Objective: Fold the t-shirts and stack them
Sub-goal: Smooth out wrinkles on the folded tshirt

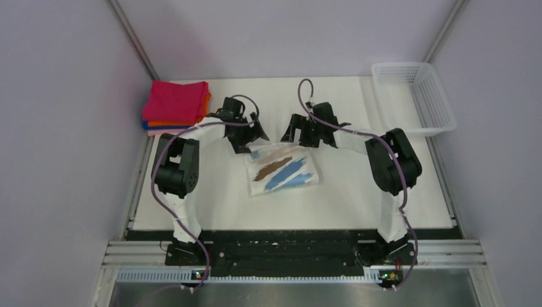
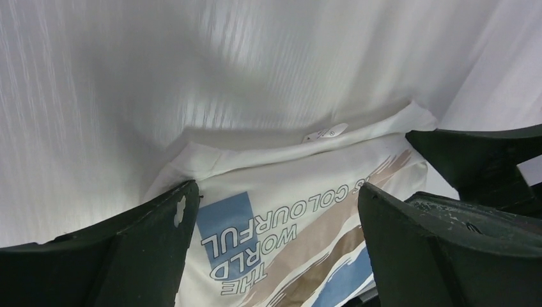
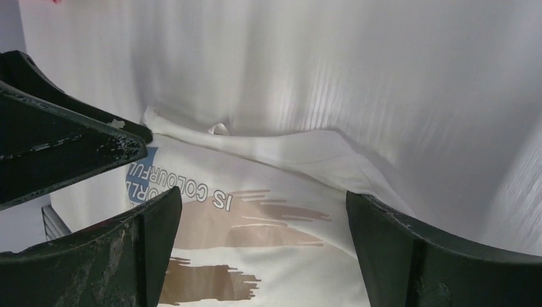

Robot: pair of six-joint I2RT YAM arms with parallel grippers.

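A white t-shirt (image 1: 282, 170) with a blue and brown print lies folded into a square in the middle of the table. It also shows in the left wrist view (image 2: 300, 204) and the right wrist view (image 3: 268, 230). My left gripper (image 1: 250, 137) hovers open over the shirt's far left corner, holding nothing. My right gripper (image 1: 300, 136) hovers open over its far right edge, holding nothing. A stack of folded shirts (image 1: 176, 105), magenta on top with orange and blue below, sits at the far left.
A white mesh basket (image 1: 415, 96) stands at the far right corner. Grey walls close in the table on the left, right and back. The arm bases sit on the black rail (image 1: 281, 249) at the near edge.
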